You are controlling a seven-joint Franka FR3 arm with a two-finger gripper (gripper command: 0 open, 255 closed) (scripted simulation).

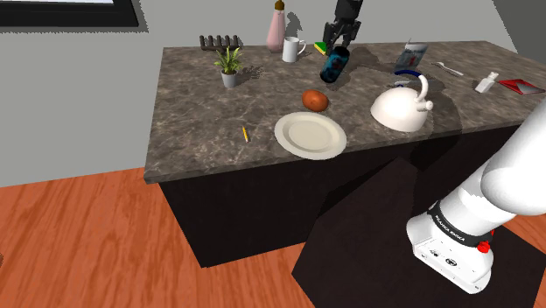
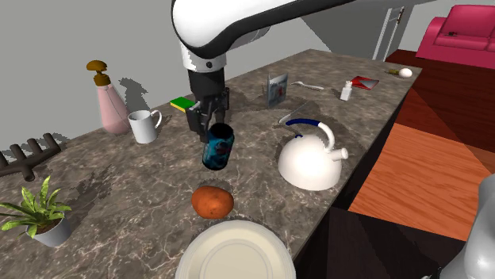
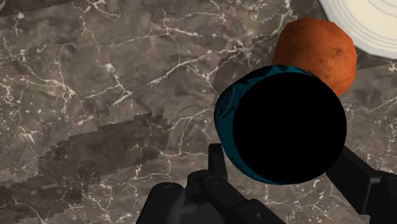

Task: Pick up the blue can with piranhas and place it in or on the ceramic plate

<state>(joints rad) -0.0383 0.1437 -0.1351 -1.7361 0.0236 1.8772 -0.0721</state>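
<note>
Starting at the front edge of the bench (image 1: 192, 114), the plate (image 1: 310, 136) lies flat with bare stone around it. A pencil (image 1: 245, 133) lies apart on the shoulder view's left. Just beyond the plate sits a round orange-brown lump (image 1: 316, 100), directly between plate and can. A white kettle (image 1: 401, 107) stands near on the shoulder view's right. Farther back, the fingers (image 2: 208, 119) are closed on the upper end of the blue can (image 2: 216, 147), which hangs tilted over the bench. Toward the far edge stand a mug (image 1: 292, 49), a pink bottle (image 1: 276, 28) and a potted plant (image 1: 229, 66).
</note>
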